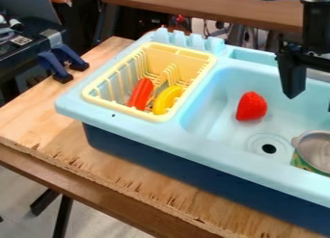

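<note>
The black gripper (311, 98) hangs over the right part of the light blue sink (219, 104), its fingers apart and nothing visible between them. One finger is cut off by the right edge of the view. Left of the gripper and a little lower, a red strawberry (251, 106) rests in the basin, apart from it. Below the gripper, a metal pot (316, 151) with a green patterned outside stands near the drain. A red curved object (140, 93) and a yellow banana-like object (167, 99) lie side by side in the pale yellow dish rack (94, 101).
The sink unit stands on a wooden board (129, 172). Its raised rim and the rack's walls surround the objects. Dark blue clamps (59, 63) are at the left, beside black equipment. Another wooden table (213, 8) is behind.
</note>
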